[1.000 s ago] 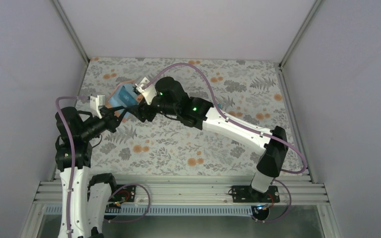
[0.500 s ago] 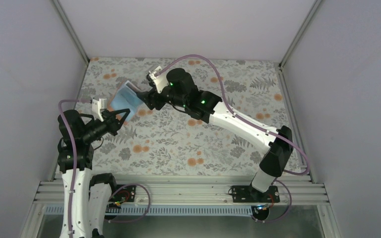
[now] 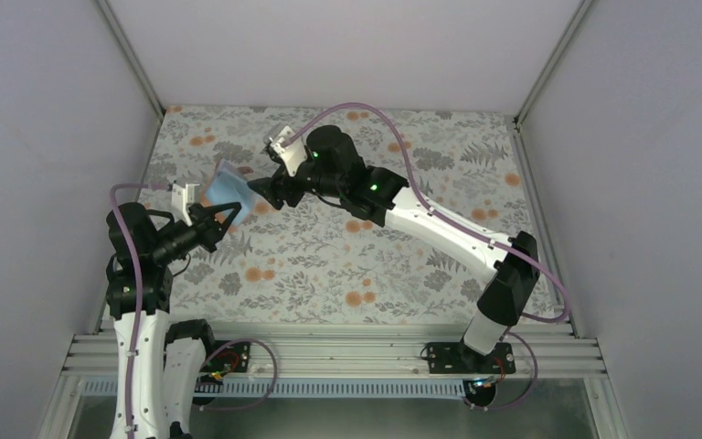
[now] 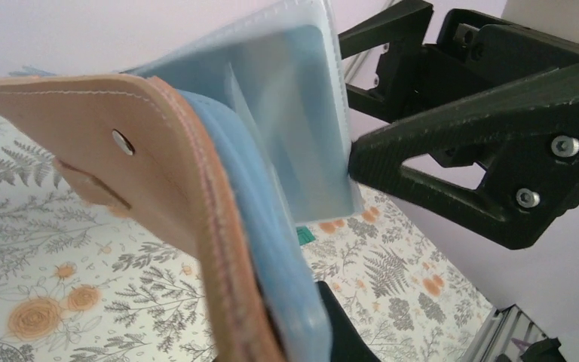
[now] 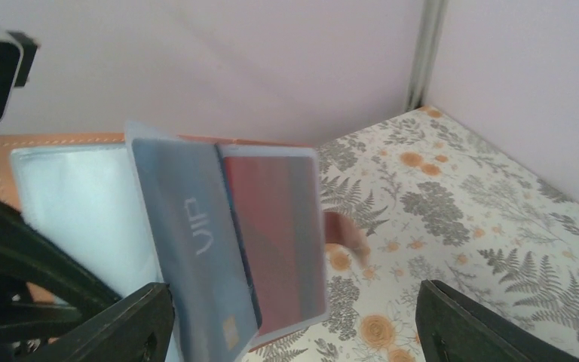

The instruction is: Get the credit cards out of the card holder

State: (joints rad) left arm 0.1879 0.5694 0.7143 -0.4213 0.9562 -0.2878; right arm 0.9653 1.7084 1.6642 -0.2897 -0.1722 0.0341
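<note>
The card holder (image 3: 228,187), reddish-brown outside and light blue inside, hangs open above the table's far left. My left gripper (image 3: 222,216) is shut on its lower edge, and the left wrist view shows the leather cover (image 4: 143,151) and clear sleeves close up. My right gripper (image 3: 260,190) is open beside the holder. Its fingers (image 5: 132,324) stand wide apart on either side of the sleeves and grip nothing. A blue card marked VIP (image 5: 192,241) and a red card (image 5: 279,234) sit in the sleeves. A teal green card (image 4: 304,235) lies on the table behind.
The floral tablecloth (image 3: 375,265) covers the table. White walls enclose it at the back and on both sides. The right arm (image 3: 439,224) reaches diagonally across the middle. A metal rail (image 3: 329,352) runs along the near edge.
The right gripper has drawn back a little from the holder. The holder still hangs, its sleeves fanned open, in the left gripper's hold.
</note>
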